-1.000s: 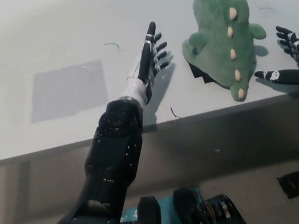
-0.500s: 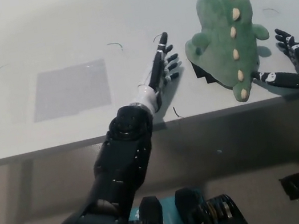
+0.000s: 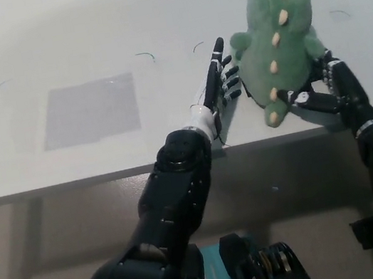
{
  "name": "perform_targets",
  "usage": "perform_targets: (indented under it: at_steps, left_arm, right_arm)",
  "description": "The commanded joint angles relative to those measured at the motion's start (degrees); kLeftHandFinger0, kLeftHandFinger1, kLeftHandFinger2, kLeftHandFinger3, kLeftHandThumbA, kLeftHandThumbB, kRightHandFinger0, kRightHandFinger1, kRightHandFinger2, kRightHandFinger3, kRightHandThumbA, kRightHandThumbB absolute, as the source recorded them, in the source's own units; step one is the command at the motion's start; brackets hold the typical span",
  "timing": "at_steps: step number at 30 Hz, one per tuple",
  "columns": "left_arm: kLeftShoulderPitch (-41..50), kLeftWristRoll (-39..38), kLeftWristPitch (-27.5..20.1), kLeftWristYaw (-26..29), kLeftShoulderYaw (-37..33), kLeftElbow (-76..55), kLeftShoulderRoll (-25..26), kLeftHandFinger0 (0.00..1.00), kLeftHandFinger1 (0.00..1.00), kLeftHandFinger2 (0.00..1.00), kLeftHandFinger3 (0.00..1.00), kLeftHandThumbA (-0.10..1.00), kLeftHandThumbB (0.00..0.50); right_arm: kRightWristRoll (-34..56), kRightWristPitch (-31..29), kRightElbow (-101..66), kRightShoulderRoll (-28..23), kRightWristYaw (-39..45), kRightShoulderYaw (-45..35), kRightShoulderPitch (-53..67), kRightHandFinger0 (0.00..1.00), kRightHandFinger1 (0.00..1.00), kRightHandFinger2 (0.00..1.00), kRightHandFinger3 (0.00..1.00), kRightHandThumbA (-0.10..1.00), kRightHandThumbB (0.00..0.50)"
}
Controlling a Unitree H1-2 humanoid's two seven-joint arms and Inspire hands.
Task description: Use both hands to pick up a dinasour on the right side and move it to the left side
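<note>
Left hand stands edge-on just beside the dinosaur, fingers straight and spread, holding nothing; whether it touches the plush cannot be told. On the other side of the dinosaur the right hand presses against the toy's flank, fingers apart and not wrapped round it. The dinosaur lies tilted on the white counter, at the counter's right near the front edge, well apart from the grey patch to its left. By my reading the squeeze is only starting: no lift yet, and the whole carry remains. Most of the right hand's fingers are hidden behind the plush.
</note>
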Motion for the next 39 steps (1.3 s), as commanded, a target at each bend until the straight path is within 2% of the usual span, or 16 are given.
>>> perform_targets:
  at_steps: [1, 2, 3, 5, 6, 8, 11, 14, 19, 24, 26, 30, 37, 38, 39]
  left_arm:
    - [-4.2, 0.5, 0.9, 0.4, -1.2, 1.9, -4.6, 1.00, 1.00, 1.00, 1.00, 1.00, 0.386]
    - [-4.2, 0.6, 0.4, 0.1, -1.4, 2.0, -4.7, 1.00, 1.00, 1.00, 1.00, 1.00, 0.389]
    - [-4.4, 0.5, -0.3, -0.8, -1.4, 2.5, -4.8, 1.00, 1.00, 1.00, 1.00, 1.00, 0.370]
    - [-4.9, -0.3, -1.1, -1.6, -0.9, 3.6, -5.2, 1.00, 1.00, 1.00, 1.00, 1.00, 0.308]
    - [-5.3, 0.1, -2.3, -2.6, -1.5, 4.2, -5.3, 1.00, 1.00, 1.00, 1.00, 1.00, 0.279]
    - [-5.8, 0.4, -2.8, -2.6, -1.7, 4.6, -5.2, 1.00, 1.00, 1.00, 1.00, 1.00, 0.269]
    - [-6.3, 0.4, -2.8, -3.2, -2.0, 4.8, -4.9, 1.00, 1.00, 1.00, 1.00, 1.00, 0.291]
    - [-6.5, 0.5, -2.5, -3.0, -2.1, 5.0, -4.5, 1.00, 1.00, 1.00, 1.00, 1.00, 0.289]
    - [-6.0, 0.0, -1.8, -3.5, -1.8, 4.8, -4.7, 1.00, 1.00, 1.00, 1.00, 1.00, 0.291]
    - [-6.1, 0.2, -2.4, -3.5, -2.0, 5.0, -4.5, 1.00, 1.00, 1.00, 1.00, 1.00, 0.288]
    - [-6.2, 0.2, -2.2, -3.3, -1.9, 5.1, -4.2, 1.00, 1.00, 1.00, 1.00, 1.00, 0.291]
    - [-6.1, -0.3, -1.8, -3.8, -1.5, 5.1, -3.7, 1.00, 1.00, 1.00, 1.00, 1.00, 0.292]
    - [-4.4, -0.2, -0.2, -3.6, -1.6, 4.1, -2.6, 1.00, 1.00, 1.00, 1.00, 1.00, 0.322]
    - [-3.7, -0.7, 0.3, -3.5, -1.2, 3.7, -2.4, 1.00, 1.00, 1.00, 1.00, 1.00, 0.327]
    - [-3.3, -0.6, 0.3, -3.6, -1.3, 3.5, -2.3, 1.00, 1.00, 1.00, 1.00, 1.00, 0.327]
  right_arm:
    - [0.8, 1.6, -4.4, 2.0, -0.7, 0.5, -1.4, 1.00, 1.00, 1.00, 1.00, 1.00, 0.084]
    - [0.5, 1.1, -4.9, 2.1, -0.7, 0.8, -1.1, 1.00, 1.00, 1.00, 1.00, 1.00, 0.081]
    - [0.6, 0.4, -5.2, 2.4, -0.6, 0.9, -1.0, 1.00, 1.00, 1.00, 1.00, 1.00, 0.060]
    - [0.6, 0.3, -5.9, 3.0, -0.3, 1.3, -0.8, 1.00, 1.00, 1.00, 1.00, 1.00, 0.057]
    - [0.2, -0.3, -5.4, 3.6, -1.1, 1.5, -1.2, 1.00, 1.00, 1.00, 1.00, 1.00, 0.021]
    - [0.1, -0.4, -5.1, 3.7, -1.4, 1.4, -1.6, 1.00, 1.00, 1.00, 1.00, 1.00, 0.023]
    - [0.4, -0.2, -5.2, 4.0, -1.9, 1.3, -1.8, 1.00, 1.00, 1.00, 1.00, 1.00, 0.009]
    - [0.5, -2.3, -3.6, 4.1, -2.1, 1.4, -2.5, 1.00, 1.00, 1.00, 1.00, 1.00, 0.001]
    - [0.4, -1.5, -5.2, 4.3, -2.9, 1.3, -1.3, 1.00, 1.00, 1.00, 1.00, 1.00, 0.033]
    - [0.7, -2.2, -4.3, 4.4, -3.0, 1.3, -1.7, 1.00, 1.00, 1.00, 1.00, 1.00, 0.016]
    - [0.8, -2.8, -3.1, 4.7, -3.2, 1.3, -2.3, 1.00, 1.00, 1.00, 1.00, 1.00, 0.033]
    - [0.2, -3.1, -1.6, 4.8, -3.4, 1.9, -2.9, 1.00, 1.00, 1.00, 1.00, 1.00, 0.036]
    - [-1.1, -3.6, 0.8, 6.1, -4.9, 2.9, -3.4, 1.00, 1.00, 1.00, 1.00, 1.00, 0.033]
    - [-1.6, -2.2, 0.6, 6.5, -5.2, 3.5, -3.2, 1.00, 1.00, 1.00, 1.00, 1.00, 0.062]
    - [-1.8, -2.2, 0.9, 6.7, -5.5, 3.7, -3.2, 1.00, 1.00, 1.00, 1.00, 1.00, 0.064]
